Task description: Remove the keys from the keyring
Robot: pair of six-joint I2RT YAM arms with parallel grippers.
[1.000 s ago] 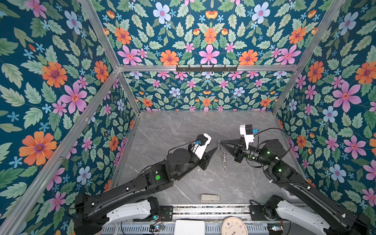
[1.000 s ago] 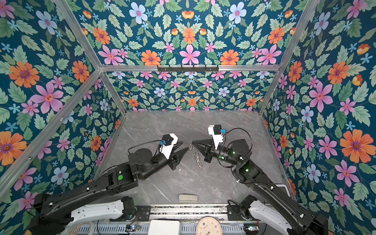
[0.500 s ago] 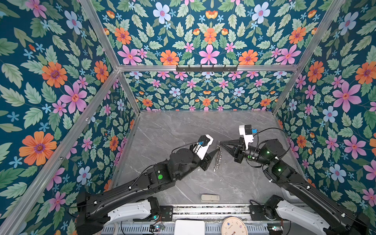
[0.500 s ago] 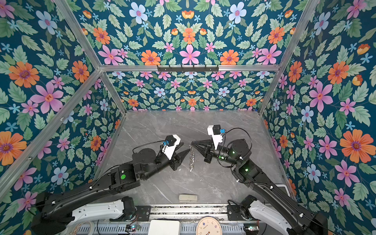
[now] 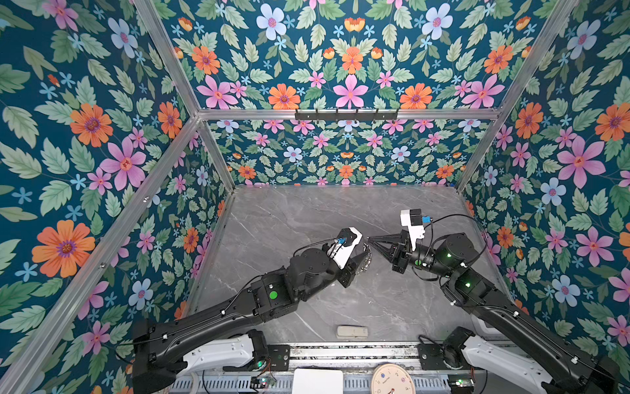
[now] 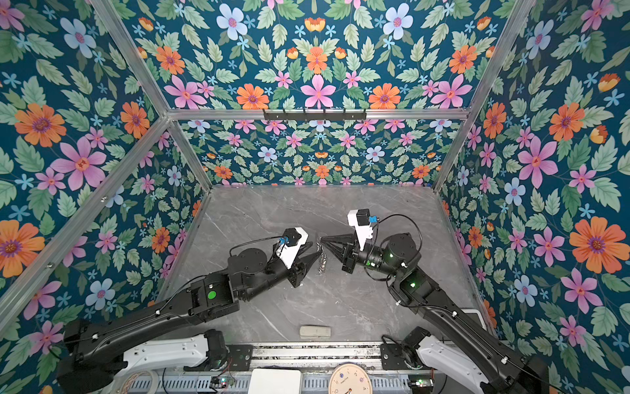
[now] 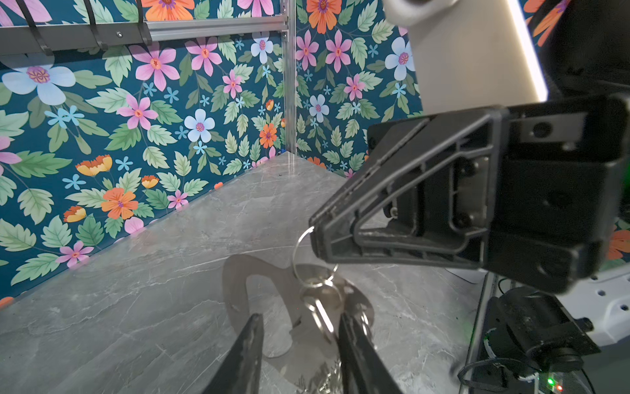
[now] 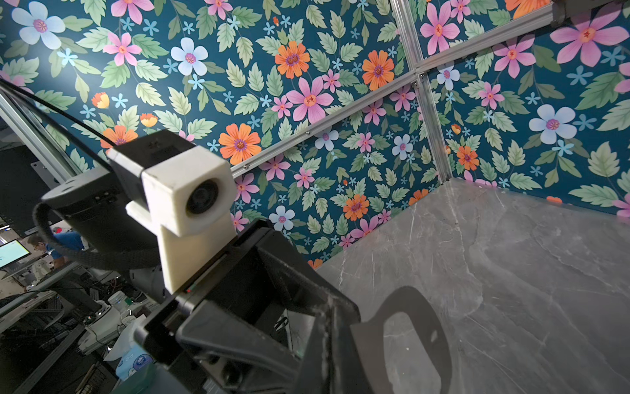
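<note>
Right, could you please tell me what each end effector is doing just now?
Left end effector: open, straddling a hanging key, not clamped on it.
Right end effector: shut on the keyring.

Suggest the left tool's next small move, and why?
Probably close the left tool on the key: its blade hangs between that tool's open jaws, while the right tool, shut, pinches the keyring above it.
</note>
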